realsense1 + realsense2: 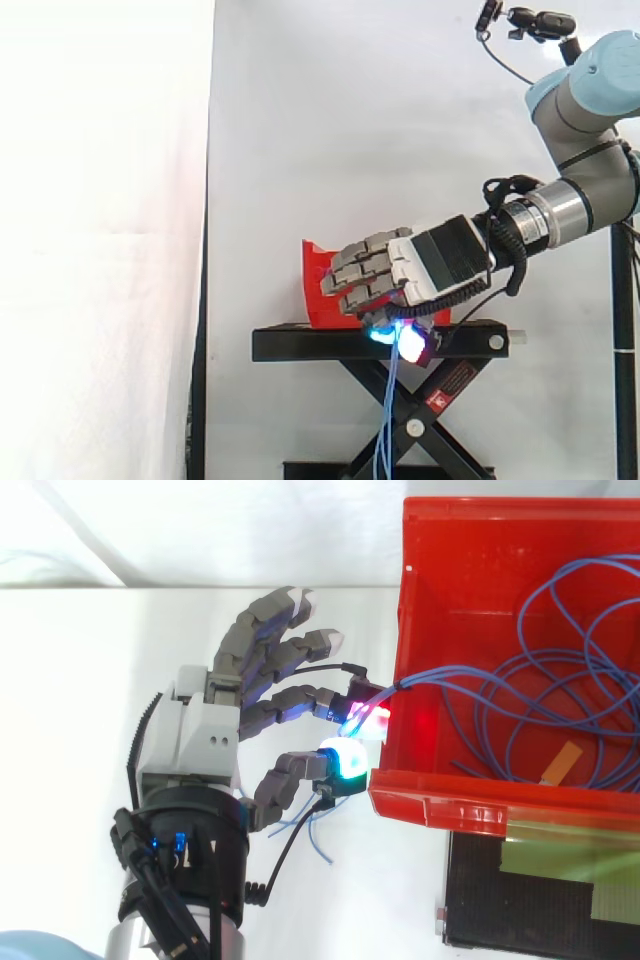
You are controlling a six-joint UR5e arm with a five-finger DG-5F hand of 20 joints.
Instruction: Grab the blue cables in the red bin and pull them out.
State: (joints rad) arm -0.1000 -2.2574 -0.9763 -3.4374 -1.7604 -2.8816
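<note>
From the side, the hand (400, 275) covers most of the red bin (315, 290) on the black scissor-lift platform. Blue cables (386, 415) hang from its glowing fingertips past the platform's edge into open space.

From above, the thumb and one finger pinch the cables (450, 675) at the bin's (440, 805) left wall, with the other fingers spread. The loops inside are cut off on the right.
</note>
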